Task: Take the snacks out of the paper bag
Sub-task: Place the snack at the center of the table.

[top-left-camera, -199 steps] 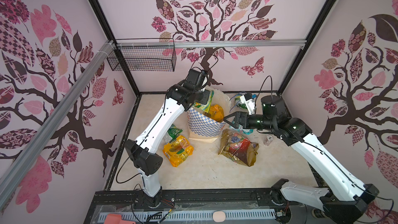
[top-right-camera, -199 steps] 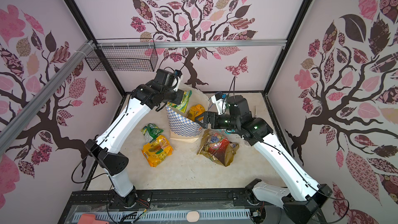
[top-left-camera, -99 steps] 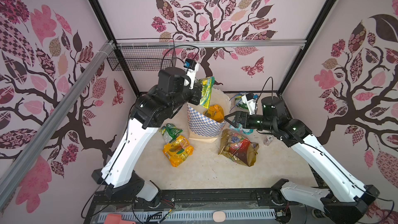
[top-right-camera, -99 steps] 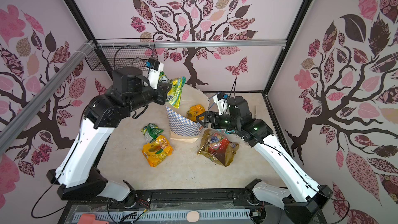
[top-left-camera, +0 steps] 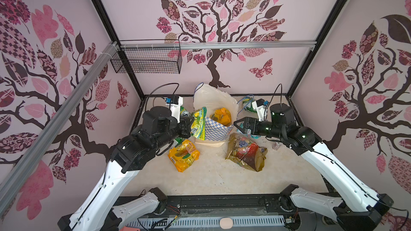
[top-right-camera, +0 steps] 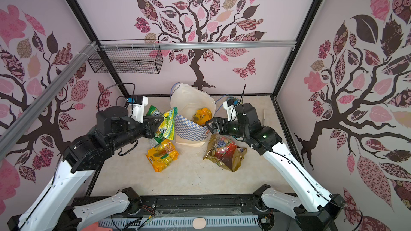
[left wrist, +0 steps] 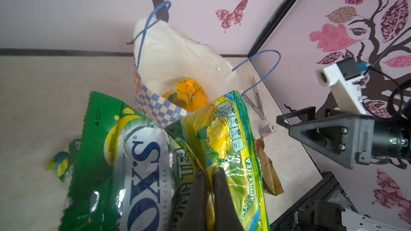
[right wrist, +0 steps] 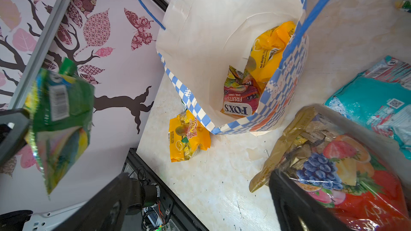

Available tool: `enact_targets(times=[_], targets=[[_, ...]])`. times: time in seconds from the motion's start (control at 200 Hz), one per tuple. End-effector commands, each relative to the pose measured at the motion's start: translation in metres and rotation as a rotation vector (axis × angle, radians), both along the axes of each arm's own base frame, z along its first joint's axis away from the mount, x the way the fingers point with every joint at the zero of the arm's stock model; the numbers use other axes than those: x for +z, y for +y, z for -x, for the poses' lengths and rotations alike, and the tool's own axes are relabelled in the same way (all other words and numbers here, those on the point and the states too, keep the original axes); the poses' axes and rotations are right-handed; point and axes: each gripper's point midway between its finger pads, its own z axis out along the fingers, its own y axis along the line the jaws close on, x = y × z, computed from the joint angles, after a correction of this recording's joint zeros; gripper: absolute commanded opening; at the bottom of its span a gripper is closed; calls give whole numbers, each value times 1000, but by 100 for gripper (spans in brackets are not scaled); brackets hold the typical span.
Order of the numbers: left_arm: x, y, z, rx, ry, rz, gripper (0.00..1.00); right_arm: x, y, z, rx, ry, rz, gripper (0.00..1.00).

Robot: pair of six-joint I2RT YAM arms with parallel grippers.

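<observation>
Right wrist view: left pincer (left wrist: 210, 174) is gripping a green packet (right wrist: 60, 107), right pincer (top-left-camera: 237, 127) gaping; two packets (right wrist: 272, 47) are lying in the bag (right wrist: 211, 18).

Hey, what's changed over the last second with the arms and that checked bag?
The left hand, shut on a yellow-green apple tea packet, lifted it out of the paper bag and carried it clear of the bag, on the robot's left. The open right hand, the bag, the orange packet and the gold-and-red pack on the table stayed put.
</observation>
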Motion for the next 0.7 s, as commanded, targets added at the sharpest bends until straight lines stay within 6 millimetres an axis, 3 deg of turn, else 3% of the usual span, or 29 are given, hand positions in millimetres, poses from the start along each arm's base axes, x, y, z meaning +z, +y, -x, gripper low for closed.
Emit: enact_targets(times=[0.0, 0.435, 0.695], targets=[[-16, -16, 3, -7, 70, 144, 0, 10, -1, 1, -10, -23, -33, 100], [-178, -81, 19, -63, 317, -28, 0, 8, 1, 0, -17, -13, -49, 100], [-244, -96, 18, -111, 391, -167, 0, 6, 1, 1, -16, -10, -52, 100]])
